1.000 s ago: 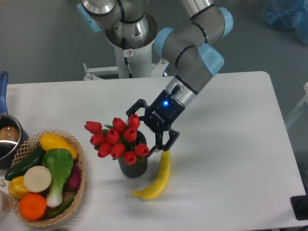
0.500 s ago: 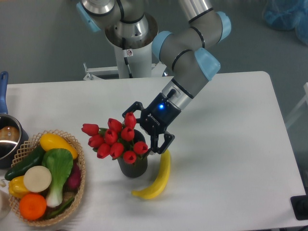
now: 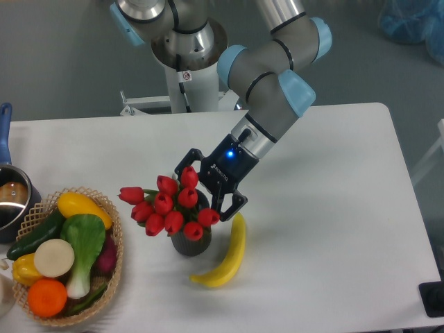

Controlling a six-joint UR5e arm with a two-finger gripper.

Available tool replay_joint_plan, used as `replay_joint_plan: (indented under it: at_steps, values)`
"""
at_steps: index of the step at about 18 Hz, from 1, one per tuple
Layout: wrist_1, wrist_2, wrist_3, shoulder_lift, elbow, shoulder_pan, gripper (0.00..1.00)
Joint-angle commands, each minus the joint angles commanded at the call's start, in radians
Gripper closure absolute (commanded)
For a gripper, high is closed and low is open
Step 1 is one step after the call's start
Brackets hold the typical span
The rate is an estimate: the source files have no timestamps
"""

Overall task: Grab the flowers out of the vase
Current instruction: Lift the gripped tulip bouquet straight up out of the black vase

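Note:
The flowers (image 3: 170, 205), a bunch of red tulip buds, stand in the vase (image 3: 192, 243), a short dark cylinder mostly hidden under them. The buds lean out to the left of the vase. My gripper (image 3: 203, 192) comes in from the upper right, tilted, and is open. Its two black fingers straddle the right side of the bunch, just above the vase's mouth, one finger behind the buds and one in front near the banana. The stems are hidden by the buds.
A yellow banana (image 3: 227, 256) lies just right of the vase, close to the lower finger. A wicker basket (image 3: 114, 258) of vegetables and fruit sits at the left. A steel pot (image 3: 10, 196) with a blue handle is at the far left edge.
The gripper has moved down and to the left, closing in on the bunch. The flowers have shifted slightly left and lower with it.

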State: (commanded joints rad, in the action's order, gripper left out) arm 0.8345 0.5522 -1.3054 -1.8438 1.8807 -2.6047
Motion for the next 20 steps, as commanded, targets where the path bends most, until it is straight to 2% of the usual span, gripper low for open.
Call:
replay_joint_plan:
  at_steps: [6, 10, 11, 20]
  values:
    - [-0.002, -0.020, 0.000, 0.002, 0.005, -0.005, 0.55]
    - [-0.002, -0.049, -0.002, 0.003, 0.009, -0.005, 0.57]
    - [0.000, -0.049, 0.000, 0.006, 0.009, -0.005, 0.61]
    - [0.000, -0.078, 0.012, 0.049, 0.015, -0.008, 0.61]
